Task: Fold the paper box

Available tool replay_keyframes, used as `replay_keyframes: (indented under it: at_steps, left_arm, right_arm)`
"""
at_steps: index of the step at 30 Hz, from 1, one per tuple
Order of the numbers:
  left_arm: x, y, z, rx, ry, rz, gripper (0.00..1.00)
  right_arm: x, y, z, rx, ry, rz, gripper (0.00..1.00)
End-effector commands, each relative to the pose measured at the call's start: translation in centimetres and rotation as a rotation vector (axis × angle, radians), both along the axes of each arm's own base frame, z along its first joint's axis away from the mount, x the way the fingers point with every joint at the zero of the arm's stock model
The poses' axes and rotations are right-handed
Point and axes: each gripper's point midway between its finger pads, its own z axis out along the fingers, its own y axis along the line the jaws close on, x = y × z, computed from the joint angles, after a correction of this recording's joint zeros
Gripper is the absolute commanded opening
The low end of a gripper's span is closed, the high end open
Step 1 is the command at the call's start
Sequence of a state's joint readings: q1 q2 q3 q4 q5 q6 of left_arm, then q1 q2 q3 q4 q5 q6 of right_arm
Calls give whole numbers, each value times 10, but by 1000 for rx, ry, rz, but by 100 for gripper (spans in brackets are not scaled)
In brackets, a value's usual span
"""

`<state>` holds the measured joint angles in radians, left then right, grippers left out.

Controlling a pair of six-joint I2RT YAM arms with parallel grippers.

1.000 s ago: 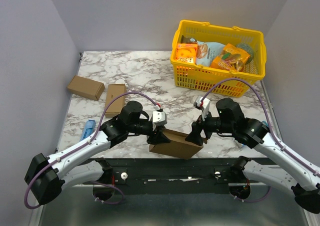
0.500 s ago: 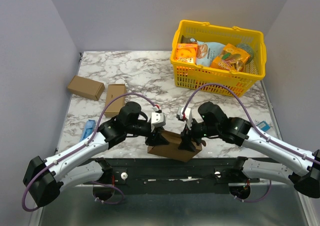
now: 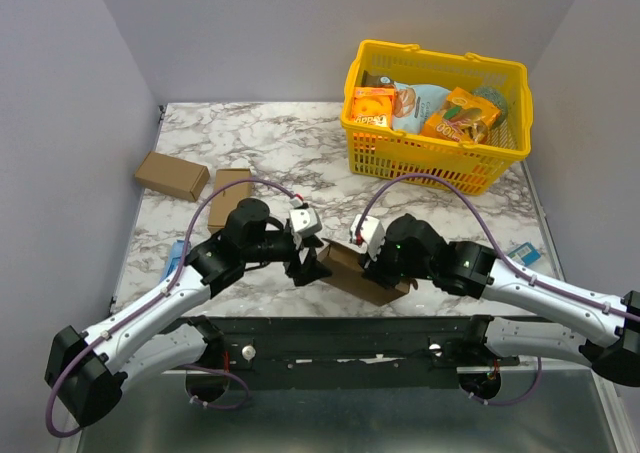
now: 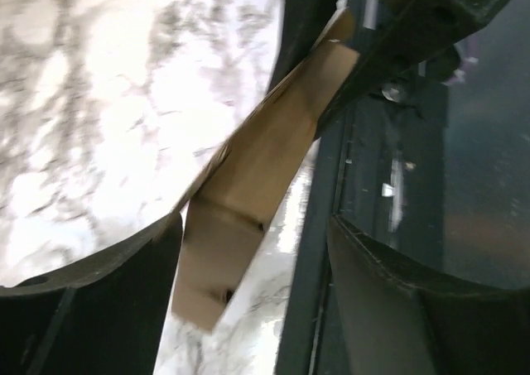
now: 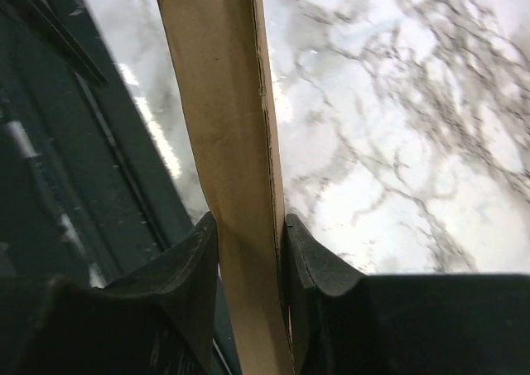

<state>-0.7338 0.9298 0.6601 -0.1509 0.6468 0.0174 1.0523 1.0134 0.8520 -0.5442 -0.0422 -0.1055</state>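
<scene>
- Paper box (image 3: pixel 345 264), plain brown creased cardboard, is held tilted above the near edge of the white marble table (image 3: pixel 300 138). It is well apart from the yellow plastic basket (image 3: pixel 432 159), to the basket's left and closer to the arm bases.
- The right gripper (image 3: pixel 376 269) is clenched on the end of the box nearer the basket. In the right wrist view its two fingers (image 5: pixel 308 251) press opposite faces of a narrow panel of the box (image 5: pixel 225 102).
- The left gripper (image 3: pixel 312 264) is at the end of the box farther from the basket, released. In the left wrist view its jaws stand wide, with a loose flap of the box (image 4: pixel 265 172) in the gap.
- Two smaller brown cardboard boxes (image 3: pixel 172 176) lie far left of the basket.
</scene>
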Motion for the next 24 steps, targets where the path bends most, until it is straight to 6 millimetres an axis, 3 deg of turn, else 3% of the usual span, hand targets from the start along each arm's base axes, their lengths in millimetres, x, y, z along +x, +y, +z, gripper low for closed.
replay_keyframes:
  at_steps: [1, 5, 9, 11, 14, 20, 24]
  left_arm:
    - [39, 23, 37, -53, -116, 206, 85]
    - [51, 38, 64, -102, -186, 281, 89]
    - [61, 33, 74, -119, -169, 287, 78]
    - [68, 28, 67, -86, -141, 279, 75]
    - [72, 20, 73, -80, -161, 239, 73]
    - [58, 8, 66, -39, -152, 109, 73]
    - [49, 1, 59, -10, -138, 23, 78]
  right_arm:
    - [30, -22, 0, -113, -112, -135, 27]
    - [40, -25, 9, -155, -158, -153, 28]
    - [41, -20, 13, -156, -178, -110, 29]
    - [40, -18, 11, -166, -174, -92, 29]
    - [39, -14, 12, -157, -165, -77, 29]
    - [34, -13, 15, -130, -156, -68, 29]
    - [32, -12, 16, -119, -146, -62, 29]
